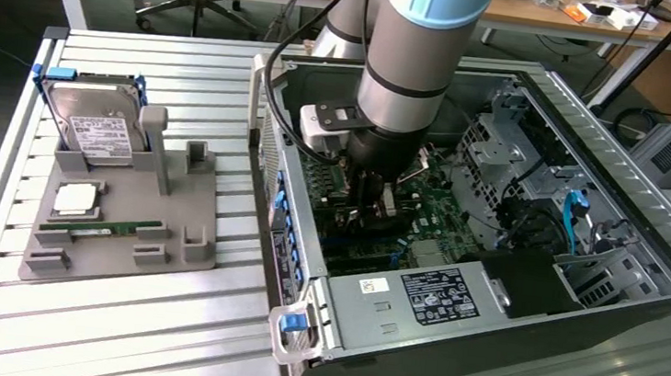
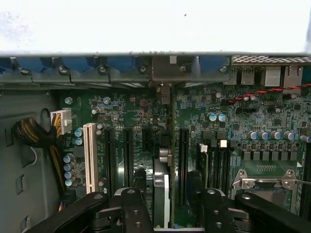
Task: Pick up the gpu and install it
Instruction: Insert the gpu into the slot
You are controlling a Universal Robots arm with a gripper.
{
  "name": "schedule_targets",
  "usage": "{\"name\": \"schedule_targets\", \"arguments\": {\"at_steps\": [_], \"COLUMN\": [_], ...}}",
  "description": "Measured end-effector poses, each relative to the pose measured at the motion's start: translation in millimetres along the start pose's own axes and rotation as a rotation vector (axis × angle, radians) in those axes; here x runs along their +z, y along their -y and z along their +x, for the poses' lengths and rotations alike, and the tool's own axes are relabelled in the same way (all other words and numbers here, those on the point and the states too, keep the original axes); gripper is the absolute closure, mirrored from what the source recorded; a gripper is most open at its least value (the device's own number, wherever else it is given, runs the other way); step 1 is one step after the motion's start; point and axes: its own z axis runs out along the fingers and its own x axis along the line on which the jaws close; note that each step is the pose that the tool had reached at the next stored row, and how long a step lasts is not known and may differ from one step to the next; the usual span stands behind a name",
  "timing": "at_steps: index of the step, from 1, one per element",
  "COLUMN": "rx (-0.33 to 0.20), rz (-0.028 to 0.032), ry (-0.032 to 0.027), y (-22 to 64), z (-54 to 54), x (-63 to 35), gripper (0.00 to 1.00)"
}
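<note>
The gpu [image 2: 165, 165] stands edge-on in a motherboard [image 2: 272, 121] slot inside the case [image 1: 620, 299]; the end effector [image 2: 167, 208] straddles it, fingers apart; installing looks done, retreat must go straight up.

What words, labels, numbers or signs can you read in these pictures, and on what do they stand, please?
None can be read.
White label on the hard drive: print too small.
Black label on the power supply: too small.
White sticker beside it: too small.
Markings on the motherboard: blurred.
</note>
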Motion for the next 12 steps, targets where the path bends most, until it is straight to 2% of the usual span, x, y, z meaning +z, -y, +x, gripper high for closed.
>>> {"name": "schedule_targets", "arguments": {"at_steps": [3,6,7,12], "rx": [0.0,0.0,0.0,-0.002], "rz": [0.0,0.0002,0.0003,0.0003], "ry": [-0.0006,-0.0005,-0.0004,-0.0005], "y": [0.1,0.4,0.5,0.6], "z": [0.0,-0.6,-1.1,-3.1], "x": [-1.8,-8.8,-14.0,-23.7], "gripper": [0.54,0.54,0.54,0.55]}}
